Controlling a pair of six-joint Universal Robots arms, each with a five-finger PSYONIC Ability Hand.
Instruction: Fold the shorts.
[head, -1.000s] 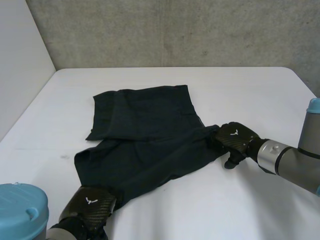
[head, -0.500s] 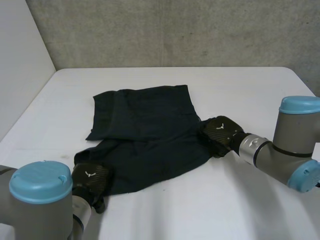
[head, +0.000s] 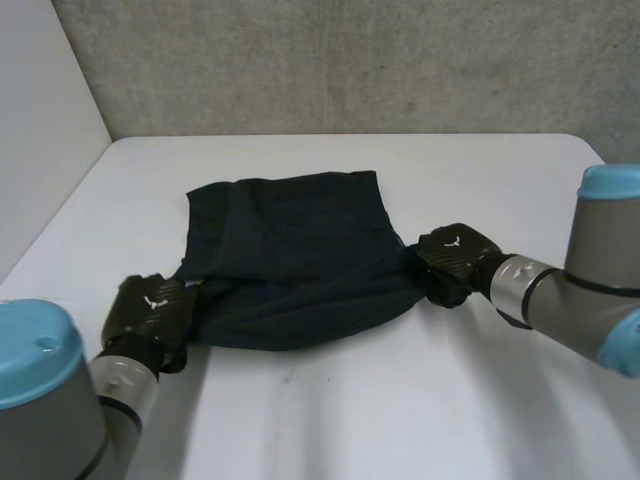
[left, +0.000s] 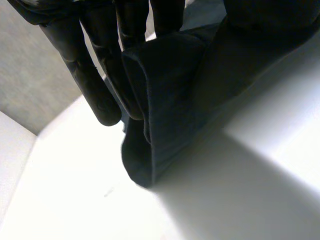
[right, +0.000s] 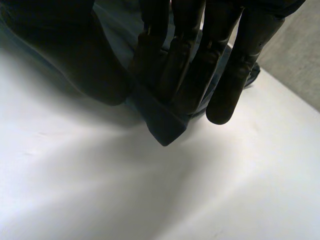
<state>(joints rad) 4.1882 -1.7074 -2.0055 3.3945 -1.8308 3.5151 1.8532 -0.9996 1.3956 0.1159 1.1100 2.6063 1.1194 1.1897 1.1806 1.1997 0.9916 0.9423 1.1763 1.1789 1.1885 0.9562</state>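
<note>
The shorts (head: 290, 250) lie at the middle of the table (head: 420, 400), their near part doubled over into a fold. The left hand (head: 152, 310) pinches the left end of that fold. The right hand (head: 455, 262) pinches the right corner of the shorts.
</note>
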